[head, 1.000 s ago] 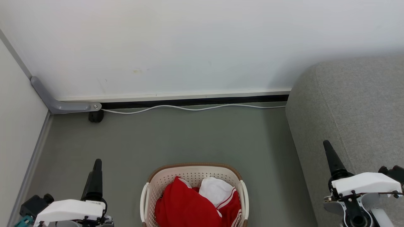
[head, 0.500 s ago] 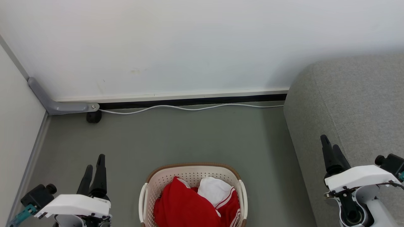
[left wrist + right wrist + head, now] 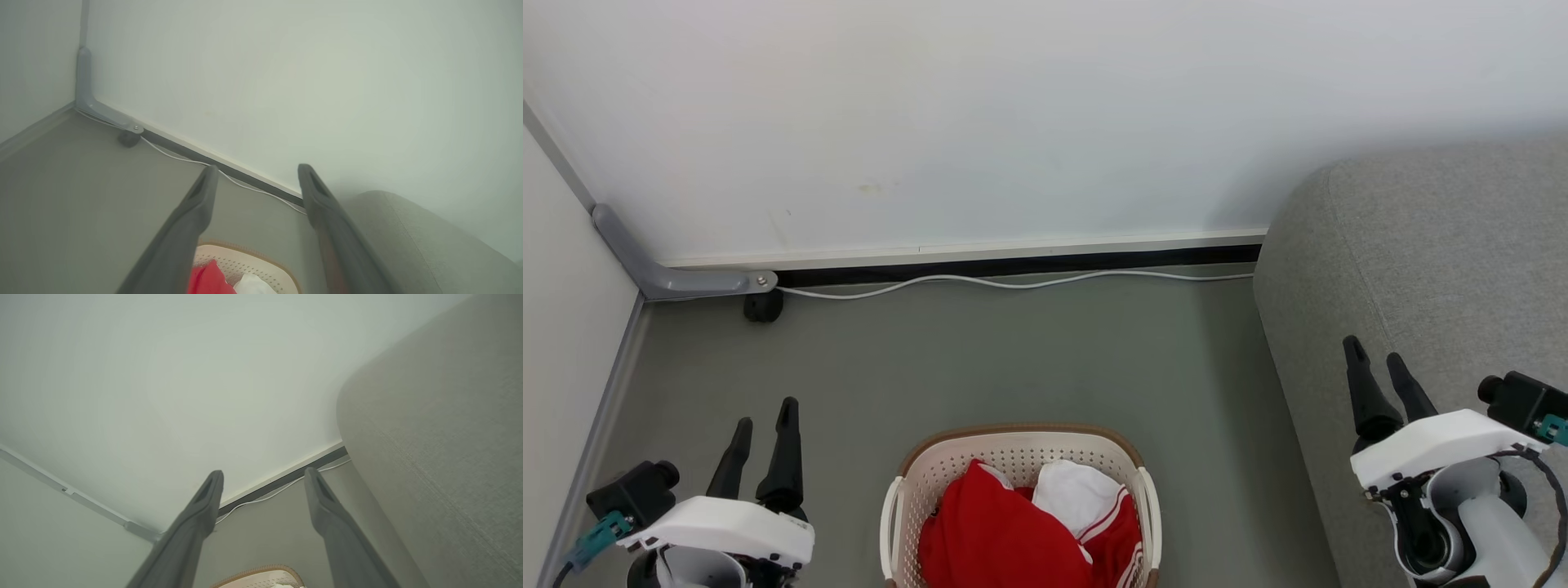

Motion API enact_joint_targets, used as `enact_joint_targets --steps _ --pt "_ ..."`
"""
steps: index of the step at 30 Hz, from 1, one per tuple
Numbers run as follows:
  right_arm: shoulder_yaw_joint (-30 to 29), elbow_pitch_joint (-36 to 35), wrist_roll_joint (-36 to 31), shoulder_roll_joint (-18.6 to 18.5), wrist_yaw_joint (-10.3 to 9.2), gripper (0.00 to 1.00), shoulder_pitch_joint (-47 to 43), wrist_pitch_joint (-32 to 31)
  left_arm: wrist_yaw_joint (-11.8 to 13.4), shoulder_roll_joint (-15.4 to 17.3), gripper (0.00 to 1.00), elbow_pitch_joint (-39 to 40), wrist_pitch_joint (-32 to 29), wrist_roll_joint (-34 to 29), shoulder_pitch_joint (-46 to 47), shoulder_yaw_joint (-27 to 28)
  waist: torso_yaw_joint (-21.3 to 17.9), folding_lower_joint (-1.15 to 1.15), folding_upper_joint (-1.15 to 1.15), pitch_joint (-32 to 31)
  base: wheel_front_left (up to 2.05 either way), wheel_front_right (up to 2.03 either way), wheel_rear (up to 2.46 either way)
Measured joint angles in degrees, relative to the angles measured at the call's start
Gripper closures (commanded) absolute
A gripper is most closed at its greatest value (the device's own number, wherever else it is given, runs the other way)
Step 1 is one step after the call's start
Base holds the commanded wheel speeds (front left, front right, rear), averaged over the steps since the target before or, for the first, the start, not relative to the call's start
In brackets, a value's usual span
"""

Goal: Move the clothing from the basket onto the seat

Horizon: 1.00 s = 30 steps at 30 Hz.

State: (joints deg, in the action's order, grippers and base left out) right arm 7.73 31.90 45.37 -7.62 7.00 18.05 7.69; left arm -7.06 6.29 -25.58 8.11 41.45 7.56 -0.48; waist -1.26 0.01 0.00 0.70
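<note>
Both jaws turned, parted, red clothing (image 3: 1001, 539) inside cream basket (image 3: 1018, 451)

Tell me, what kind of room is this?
Probably a living-room corner: a grey sofa, a laundry basket of red clothing on the floor, and a white cable along the wall.

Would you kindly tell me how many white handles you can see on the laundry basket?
2: the left handle on the basket's left side, the right handle on its right side. Its near end is cut off, so another may be hidden.
</note>
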Motion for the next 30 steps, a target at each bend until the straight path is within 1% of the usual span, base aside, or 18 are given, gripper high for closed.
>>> enact_joint_targets --steps 14,23,30 --pt "1.6 2.3 -10.7 -1.0 0.05 0.00 2.9 2.5 0.0 -0.1 0.00 -2.0 2.3 -13.7 1.6 2.8 -0.3 0.00 0.00 0.1 0.00 0.00 0.00" --pt "1.8 3.6 -17.5 -1.6 0.07 0.00 4.7 4.0 0.0 -0.2 0.00 -3.8 3.7 -20.5 2.6 4.2 -0.2 0.00 0.00 0.5 0.00 0.00 0.00" --pt "1.9 4.1 -21.7 -1.6 0.07 0.00 5.6 4.9 0.0 -0.2 0.00 -4.3 4.8 -24.5 3.7 4.5 -0.1 0.00 0.00 0.6 0.00 0.00 0.00"
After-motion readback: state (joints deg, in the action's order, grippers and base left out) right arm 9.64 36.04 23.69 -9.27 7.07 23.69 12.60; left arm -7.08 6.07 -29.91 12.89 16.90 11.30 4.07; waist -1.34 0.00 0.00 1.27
